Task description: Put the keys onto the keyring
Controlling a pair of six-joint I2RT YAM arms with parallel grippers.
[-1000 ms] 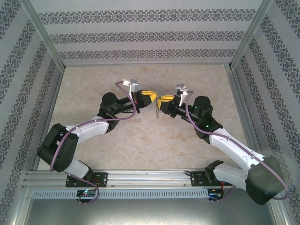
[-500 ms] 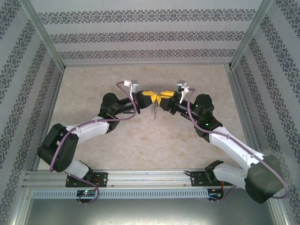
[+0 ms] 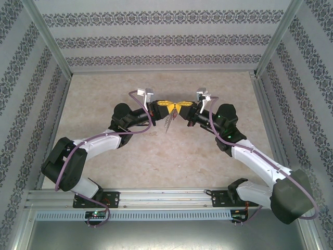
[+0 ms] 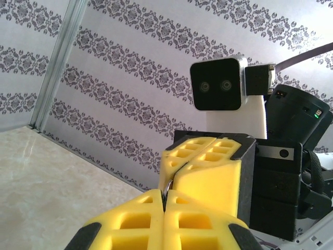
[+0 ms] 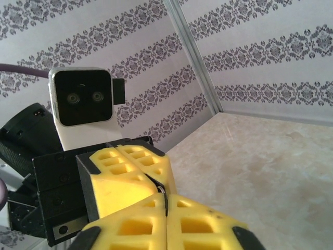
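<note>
My left gripper (image 3: 171,106) and right gripper (image 3: 181,107) meet tip to tip above the middle of the table, both shut. The keyring (image 3: 168,123), a long, thin grey piece, hangs just below the joint. In the left wrist view my left gripper (image 4: 165,204) pinches a thin silvery metal sliver (image 4: 167,188) that runs into the shut right gripper (image 4: 179,166). From the right wrist, my right gripper (image 5: 165,202) nips the same sliver (image 5: 162,191) against the left gripper (image 5: 155,181). The key's red head shows just below the yellow pads.
Patterned walls with metal corner posts (image 3: 49,41) close in the beige table (image 3: 156,161) on three sides. The metal mounting rail (image 3: 166,197) with both arm bases runs along the near edge. Each wrist camera (image 4: 217,84) faces the other at close range.
The right gripper has closed at the left gripper's tips. The hanging keyring has swung left a little.
</note>
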